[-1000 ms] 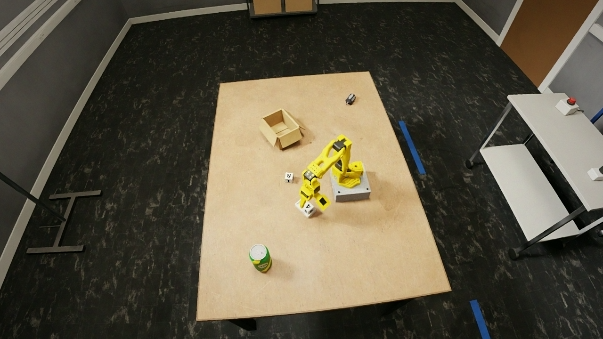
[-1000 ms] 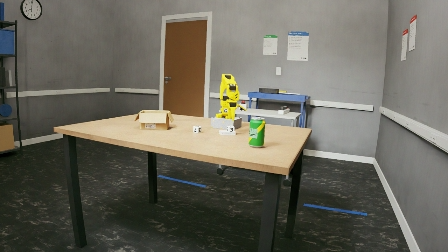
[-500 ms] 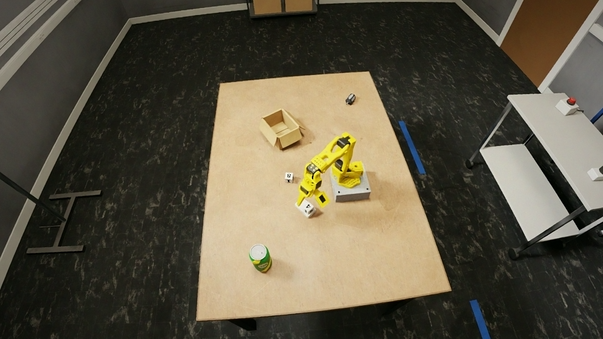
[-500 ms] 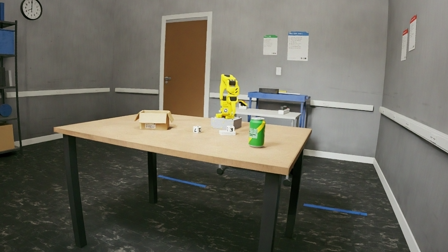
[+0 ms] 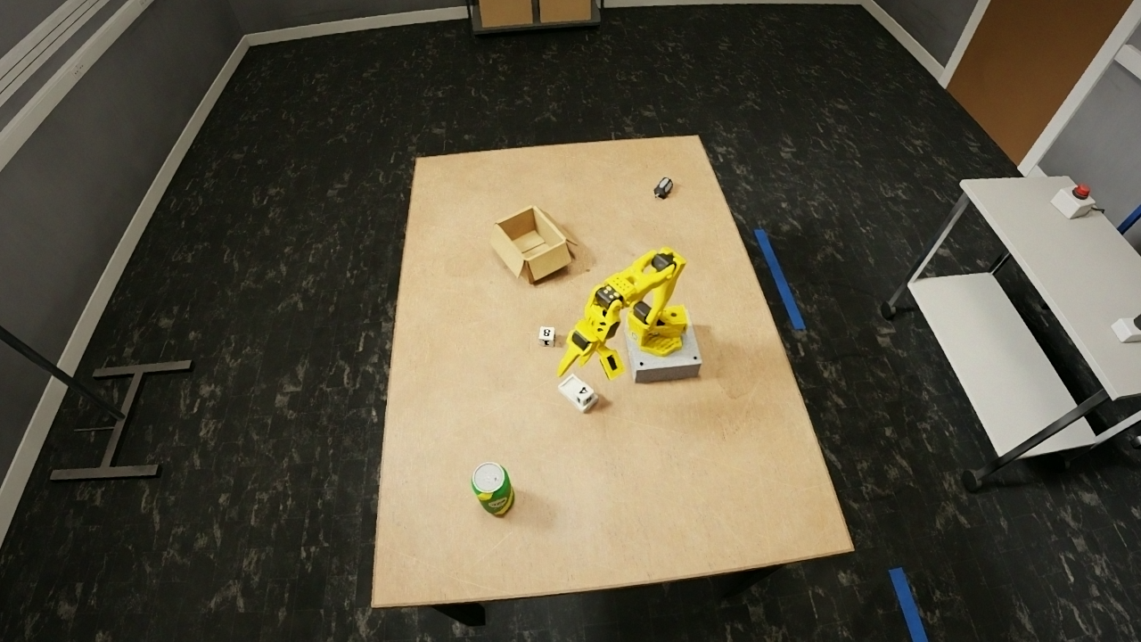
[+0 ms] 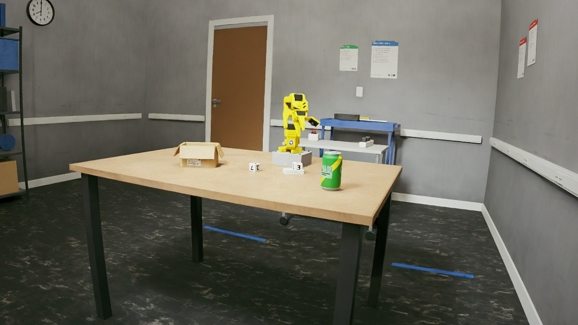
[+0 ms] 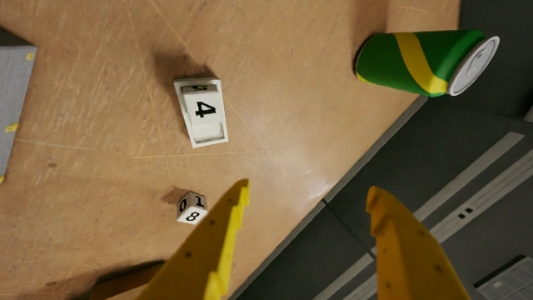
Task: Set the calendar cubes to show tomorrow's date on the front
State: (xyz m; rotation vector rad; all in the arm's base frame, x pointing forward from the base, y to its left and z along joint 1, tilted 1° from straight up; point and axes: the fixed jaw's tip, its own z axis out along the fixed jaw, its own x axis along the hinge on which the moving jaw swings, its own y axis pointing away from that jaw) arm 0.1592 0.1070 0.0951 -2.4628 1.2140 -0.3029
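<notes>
My gripper (image 5: 588, 374) (image 6: 310, 125) (image 7: 309, 185) is open and empty, raised above the table near the tray. The white tray (image 5: 567, 385) (image 6: 292, 171) (image 7: 210, 144) holds one white cube (image 5: 583, 392) (image 6: 297, 166) (image 7: 206, 109) with a 4 on top. A 5 shows on its short-end side in the wrist view, and a 3 in the exterior view. The tray's other end, nearer the loose cube, is empty. The loose white cube (image 5: 546, 336) (image 6: 254, 166) (image 7: 192, 208) stands on the table, 8 up, with 1 and 0 on sides in the wrist view. The tray's robot-facing front is not readable.
A green and yellow can (image 5: 493, 489) (image 6: 331, 170) (image 7: 416, 62) stands on the table. An open cardboard box (image 5: 532, 243) (image 6: 198, 155) is beyond the loose cube. A small dark object (image 5: 663, 187) lies near a far corner. The arm stands on a grey base block (image 5: 667, 368) (image 6: 291, 158) (image 7: 14, 100).
</notes>
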